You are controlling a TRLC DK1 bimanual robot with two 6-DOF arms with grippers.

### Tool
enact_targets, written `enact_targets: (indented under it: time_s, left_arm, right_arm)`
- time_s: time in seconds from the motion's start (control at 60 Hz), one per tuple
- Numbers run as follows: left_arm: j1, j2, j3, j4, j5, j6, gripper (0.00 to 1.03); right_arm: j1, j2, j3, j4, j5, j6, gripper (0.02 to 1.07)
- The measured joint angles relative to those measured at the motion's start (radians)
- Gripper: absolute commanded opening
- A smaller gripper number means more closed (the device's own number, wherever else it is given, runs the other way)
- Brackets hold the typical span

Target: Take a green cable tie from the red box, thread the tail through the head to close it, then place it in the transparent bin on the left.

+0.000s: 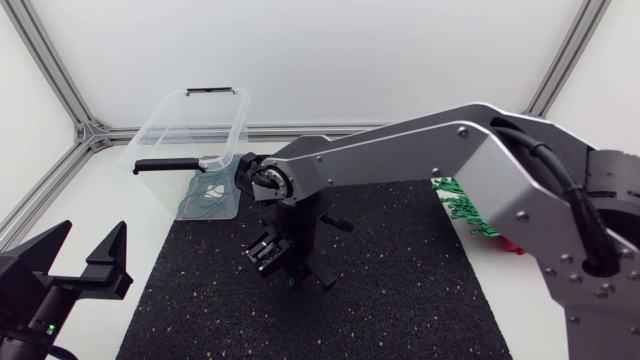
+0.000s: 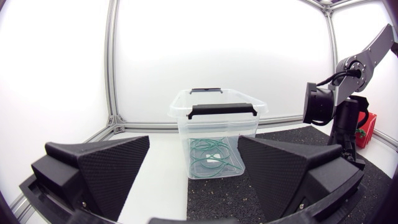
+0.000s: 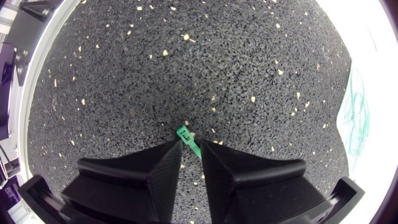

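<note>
Cable tie [image 3: 186, 136] at fingertips of right hand [image 3: 191, 148], over mat [image 3: 186, 62].

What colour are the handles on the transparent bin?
Black. The handles show best in the left wrist view.

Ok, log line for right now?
right end effector: slightly open at tie, over mat | left end effector: open, left of mat | bin: looped ties inside
</note>
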Motion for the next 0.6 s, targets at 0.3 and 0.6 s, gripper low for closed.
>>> enact_targets:
  time_s: [0.3,0.6]
  left_arm:
    - [0.0,0.0,0.0,0.0,0.0,0.0,0.99]
    - [-0.01,0.007,0.0,0.0,0.0,0.0,0.99]
  right_arm:
    - [-0.001,0.004,0.0,-0.013,-0.001,0.0,0.08]
    - [0.0,0.004,0.007,-0.03,-0.02,0.014,0.08]
